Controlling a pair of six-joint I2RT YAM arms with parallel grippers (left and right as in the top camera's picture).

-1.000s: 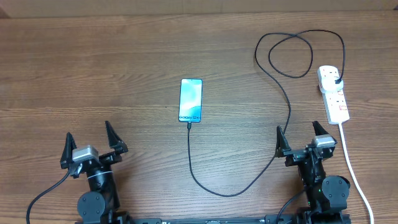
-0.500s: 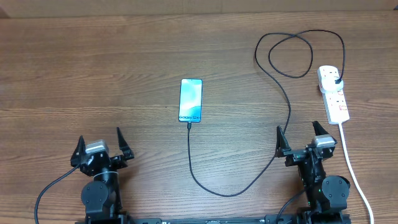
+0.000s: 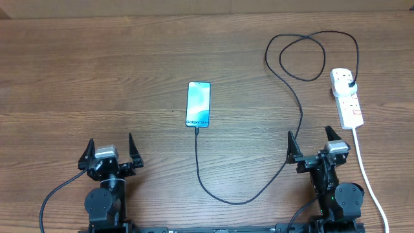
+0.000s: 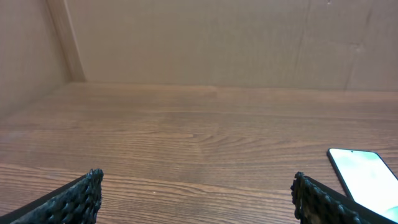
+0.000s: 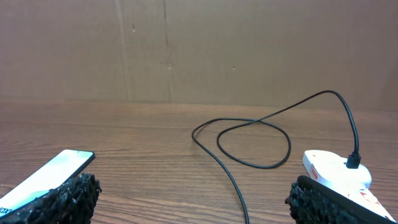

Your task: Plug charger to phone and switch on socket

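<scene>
The phone point(image 3: 198, 104) lies flat mid-table with its teal screen up; it also shows in the left wrist view point(image 4: 364, 175) and the right wrist view point(image 5: 51, 173). The black charger cable point(image 3: 284, 165) runs from the phone's near end, loops across the table and ends in a black plug seated in the white socket strip point(image 3: 347, 98). The cable point(image 5: 249, 134) and the strip point(image 5: 336, 170) show in the right wrist view. My left gripper point(image 3: 108, 152) is open and empty at the near left. My right gripper point(image 3: 312, 144) is open and empty near the strip.
The strip's thick white cord point(image 3: 367, 175) runs along the right side toward the near edge, close to my right arm. A brown wall point(image 4: 205, 37) stands behind the wooden table point(image 3: 97, 71).
My left gripper has shifted to the right and a little toward the near edge. The right arm, phone, cable and strip have not moved.
</scene>
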